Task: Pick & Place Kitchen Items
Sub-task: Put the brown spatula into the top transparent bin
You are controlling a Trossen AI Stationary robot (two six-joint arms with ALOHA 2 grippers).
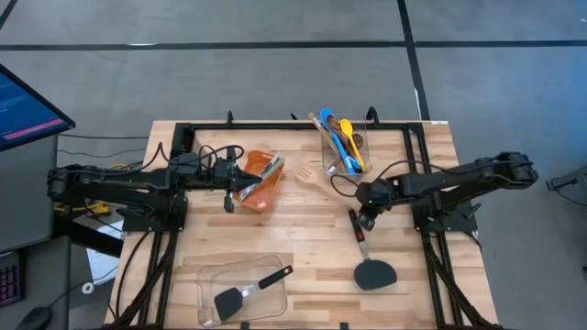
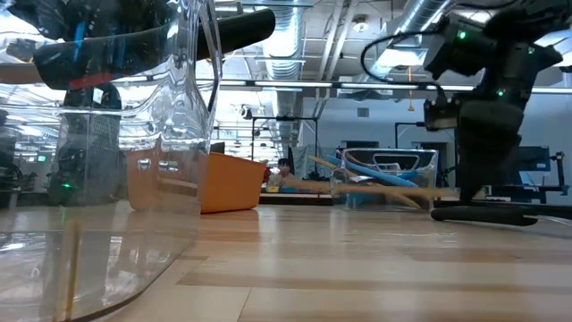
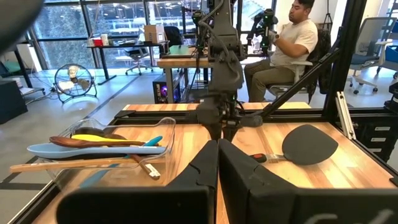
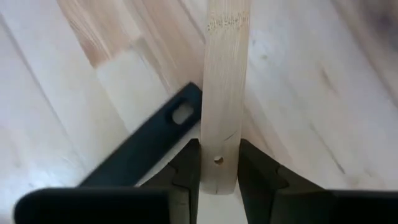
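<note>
Pressed close to the low camera, a clear plastic container [image 2: 134,161] is filling the picture's left side and blurring what is standing behind it; in the high view this container [image 1: 240,291] is sitting at the desk's [image 1: 312,257] near edge with a black spatula [image 1: 249,290] lying inside. A second black spatula [image 1: 371,266] is lying on bare wood toward the desk's right edge, its handle pointing at the right pincer [image 1: 364,218]. That pincer is clamping a pale wooden handle [image 4: 222,93] between its fingers [image 4: 186,168]; the wrist view is cutting off the rest of the utensil, so its head is not showing, and the dark spatula handle [image 4: 146,146] is passing just beside and under it. From above, a slotted wooden turner [image 1: 305,174] is resting near the desk's middle, though whether it is the piece being gripped is hard to make out. The left pincer [image 1: 240,174] is hovering at the orange bin [image 1: 261,183] by the desk's left side, its fingers [image 3: 205,168] pressed together with nothing between them. At the desk's far edge another clear container [image 1: 344,147] is holding blue and yellow spoons [image 1: 341,137] and wooden ones, their ends jutting over its rim. A seated person [image 3: 289,43] is partly hidden behind the frame.
</note>
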